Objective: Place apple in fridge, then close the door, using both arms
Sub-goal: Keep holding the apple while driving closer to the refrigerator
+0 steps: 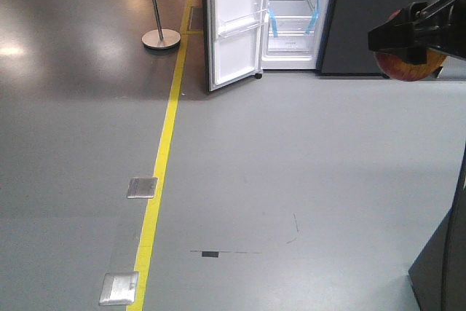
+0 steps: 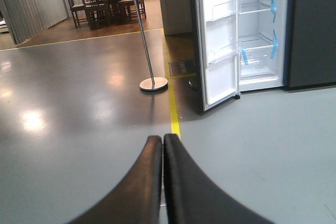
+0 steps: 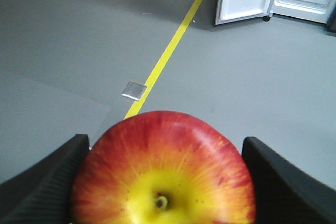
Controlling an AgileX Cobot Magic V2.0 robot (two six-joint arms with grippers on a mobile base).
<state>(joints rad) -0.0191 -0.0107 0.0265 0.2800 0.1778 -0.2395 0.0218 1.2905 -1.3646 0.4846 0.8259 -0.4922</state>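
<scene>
Right gripper (image 1: pixel 408 38) clamped on apple (image 3: pixel 165 166); left gripper (image 2: pixel 163 182) pinched closed, empty. Fridge (image 1: pixel 291 12) well off, door (image 1: pixel 233 27) swung wide. Risks: apple slips on long approach; arm clips door.

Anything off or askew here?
Nothing stands out. The door is open, blue tape strips on the shelves look deliberate, apple sits whole in the right claw, left claw is shut and empty.
</scene>
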